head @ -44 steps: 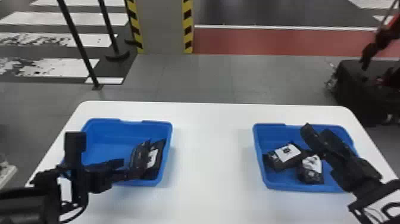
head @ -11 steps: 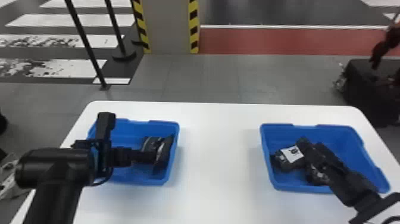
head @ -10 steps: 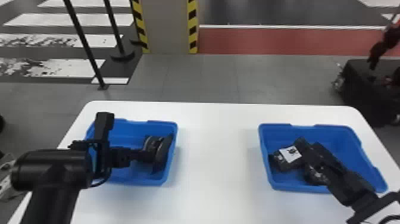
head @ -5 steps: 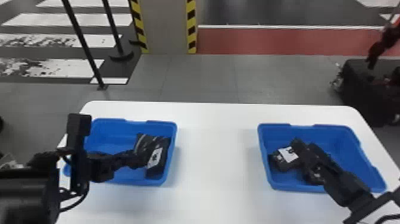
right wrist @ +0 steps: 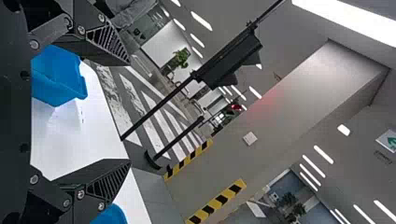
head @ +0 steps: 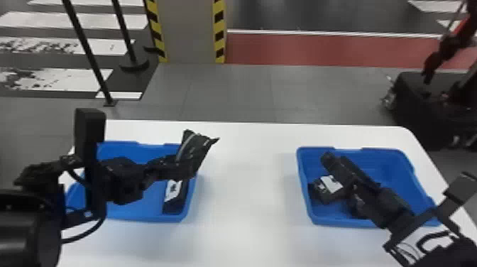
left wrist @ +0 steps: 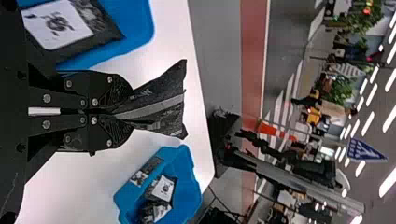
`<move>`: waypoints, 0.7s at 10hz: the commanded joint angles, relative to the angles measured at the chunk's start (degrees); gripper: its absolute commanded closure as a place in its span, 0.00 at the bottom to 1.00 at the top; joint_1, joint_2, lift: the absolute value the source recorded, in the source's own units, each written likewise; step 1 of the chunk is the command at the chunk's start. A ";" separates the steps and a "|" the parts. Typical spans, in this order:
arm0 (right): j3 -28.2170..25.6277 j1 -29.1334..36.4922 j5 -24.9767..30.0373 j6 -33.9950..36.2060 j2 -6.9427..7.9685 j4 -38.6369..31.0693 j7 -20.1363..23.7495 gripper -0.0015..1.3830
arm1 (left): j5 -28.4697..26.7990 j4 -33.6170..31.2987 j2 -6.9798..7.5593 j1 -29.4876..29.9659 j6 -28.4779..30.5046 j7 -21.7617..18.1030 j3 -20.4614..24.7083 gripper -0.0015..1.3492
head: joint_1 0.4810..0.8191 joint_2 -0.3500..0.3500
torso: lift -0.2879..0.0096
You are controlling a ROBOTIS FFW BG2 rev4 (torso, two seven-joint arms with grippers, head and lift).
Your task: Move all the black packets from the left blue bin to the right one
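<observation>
Head view has the left arm's thick black cylinder (head: 30,227) nearest, coming in at the bottom left, with the right arm (head: 422,230) entering from the bottom right. The left pincer (head: 182,170), black and flat-fingered, is closed on a glossy black packet (head: 198,149), which it holds up at the right end of the left blue bin (head: 142,216), a shallow rectangular tray; the left wrist view shows both fingers pinching the packet's end. Inside that bin, against its right side, lies another black packet with a white label (head: 174,190). The right pincer (head: 333,167) is over the right blue bin (head: 383,152); the right wrist view shows its fingers spread wide and holding nothing. In the right bin are a white-labelled black packet (head: 328,188) and, just beside it, a second dark packet (head: 356,206) partly hidden by the arm. Both bins sit apart on the white tabletop (head: 248,199). Farther off come grey floor (head: 230,92), black posts (head: 83,49), a red floor strip (head: 319,49) and a grey pillar (head: 190,32) with yellow-and-black striped edges.
</observation>
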 commanded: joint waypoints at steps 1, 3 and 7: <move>1.06 -1.59 0.51 1.36 0.00 -0.06 0.48 0.22 | -0.24 4.48 0.46 -4.54 -6.86 -1.62 -4.21 0.90 | 0.63 0.49 | 0.60; 2.03 -4.26 2.09 3.33 0.00 0.37 1.27 0.22 | 1.25 12.07 0.20 -9.32 -11.22 -2.76 -8.96 0.90 | 0.63 0.45 | 0.60; 5.19 -9.88 3.50 5.16 -0.09 2.90 1.80 0.22 | 5.73 19.52 -0.68 -13.54 -13.47 -3.55 -14.49 0.90 | 0.63 0.38 | 0.60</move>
